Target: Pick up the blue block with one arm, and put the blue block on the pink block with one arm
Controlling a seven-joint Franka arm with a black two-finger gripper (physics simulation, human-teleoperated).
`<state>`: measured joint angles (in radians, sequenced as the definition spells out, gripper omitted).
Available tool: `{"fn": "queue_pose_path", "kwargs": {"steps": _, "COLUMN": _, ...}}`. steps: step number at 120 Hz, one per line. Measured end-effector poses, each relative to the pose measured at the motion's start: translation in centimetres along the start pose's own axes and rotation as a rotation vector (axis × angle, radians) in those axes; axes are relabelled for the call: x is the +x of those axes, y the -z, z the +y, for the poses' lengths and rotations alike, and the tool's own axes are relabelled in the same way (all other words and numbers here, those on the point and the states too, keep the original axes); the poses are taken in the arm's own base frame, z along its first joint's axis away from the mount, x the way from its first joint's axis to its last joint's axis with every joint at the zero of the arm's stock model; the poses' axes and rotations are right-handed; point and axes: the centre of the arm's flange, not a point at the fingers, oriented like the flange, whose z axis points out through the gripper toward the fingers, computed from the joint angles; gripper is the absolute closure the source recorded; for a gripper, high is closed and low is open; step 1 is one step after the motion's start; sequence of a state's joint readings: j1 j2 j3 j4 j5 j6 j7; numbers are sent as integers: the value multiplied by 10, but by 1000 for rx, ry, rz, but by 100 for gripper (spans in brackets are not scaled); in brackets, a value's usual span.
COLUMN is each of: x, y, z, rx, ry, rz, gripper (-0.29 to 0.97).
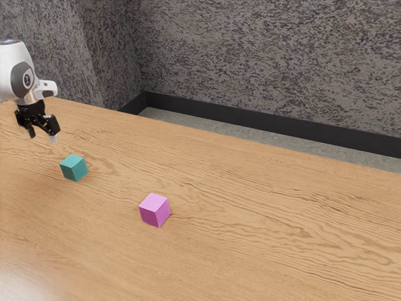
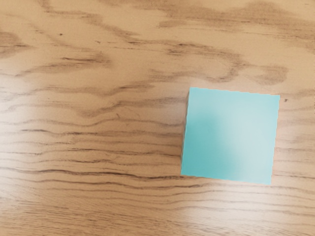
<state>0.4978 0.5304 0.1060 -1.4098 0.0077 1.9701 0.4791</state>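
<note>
1. Gripper: In the exterior view, the black two-finger gripper (image 1: 42, 135) hangs above the wooden table (image 1: 250, 207) near the exterior view's left edge. Its 2 fingers stand apart, so the pincer is released, and it is not in contact with either block.

2. Blue block: The blue block (image 1: 74, 167), rendered in a teal shade, rests flat on the table. It lies below the gripper and slightly toward the exterior view's right of it. In the wrist view its square top face (image 2: 230, 136) appears over bare wood grain, offset from the centre of the view.

3. Pink block: The pink block (image 1: 154, 209) rests on the table further toward the exterior view's right and nearer the camera. It stands apart from the blue block, with bare table between the 2 blocks.

4. Surroundings: A speckled grey wall (image 1: 263, 56) with a black baseboard (image 1: 269, 123) stands beyond the table's far edge.
</note>
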Motion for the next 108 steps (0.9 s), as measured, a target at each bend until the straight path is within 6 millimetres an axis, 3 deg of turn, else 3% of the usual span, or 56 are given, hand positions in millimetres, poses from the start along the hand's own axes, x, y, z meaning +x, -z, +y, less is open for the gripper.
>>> {"fn": "queue_pose_path", "kwargs": {"steps": 25, "x": 33, "y": -30, "z": -9, "rx": -38, "ry": -30, "rz": 45, "gripper": 0}}
{"fn": "queue_pose_path", "kwargs": {"steps": 44, "x": 20, "y": -43, "z": -3, "rx": -77, "ry": -32, "rz": 21, "gripper": 0}}
{"fn": "queue_pose_path", "kwargs": {"steps": 59, "x": 34, "y": -56, "z": 20, "rx": -109, "ry": -78, "rz": 23, "gripper": 0}}
{"fn": "queue_pose_path", "kwargs": {"steps": 108, "x": 28, "y": -93, "z": 28, "rx": -180, "ry": -93, "rz": -7, "gripper": 0}}
